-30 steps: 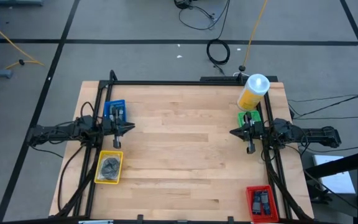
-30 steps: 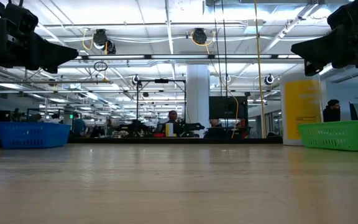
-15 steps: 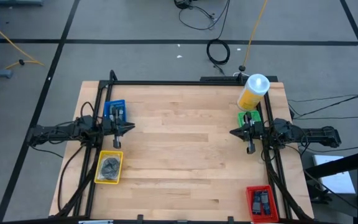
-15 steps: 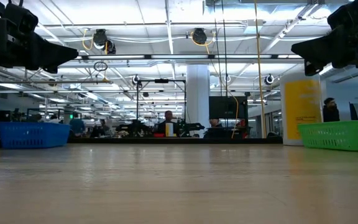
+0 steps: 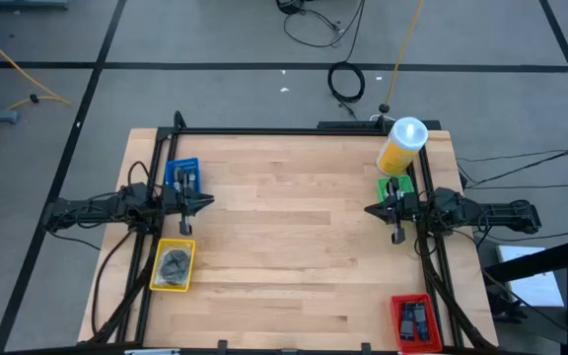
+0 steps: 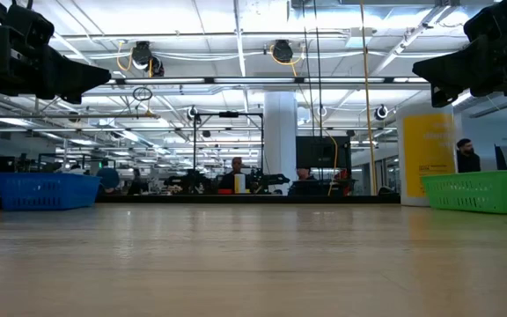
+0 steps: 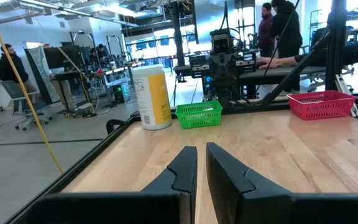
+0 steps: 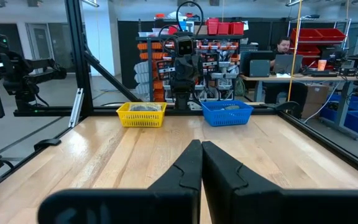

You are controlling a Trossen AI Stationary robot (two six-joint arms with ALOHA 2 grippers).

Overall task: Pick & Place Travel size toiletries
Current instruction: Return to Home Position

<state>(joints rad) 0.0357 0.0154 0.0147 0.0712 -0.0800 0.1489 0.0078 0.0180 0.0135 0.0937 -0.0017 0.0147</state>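
Left gripper is parked at the left edge of the table, pointing right across the boards. Its fingers are nearly together with only a thin slit between them, and they hold nothing. Right gripper mirrors it at the right edge, pointing left, fingers closed together and empty. Both look like rest poses.

No travel size toiletries lie on the open wood between the arms. The only likely ones are the pale bits inside the blue bin. That bin sits on the left edge just to the far side of the left gripper. The pieces are too small to separate, so I cannot tell their long axis or count.

Key relation:
- The bin is beside and slightly behind the left fingertips, not ahead of them.
- The left arm is much the nearer one; the right arm is well apart, across the whole table.
- My read is that any next reach falls to the left arm, which would need to turn toward the far side first.

Other things in view:
- yellow bin, near side of the left gripper, dark bundle inside
- red bin, near right corner, dark items inside
- green bin, beside the right arm, just near of the yellow canister
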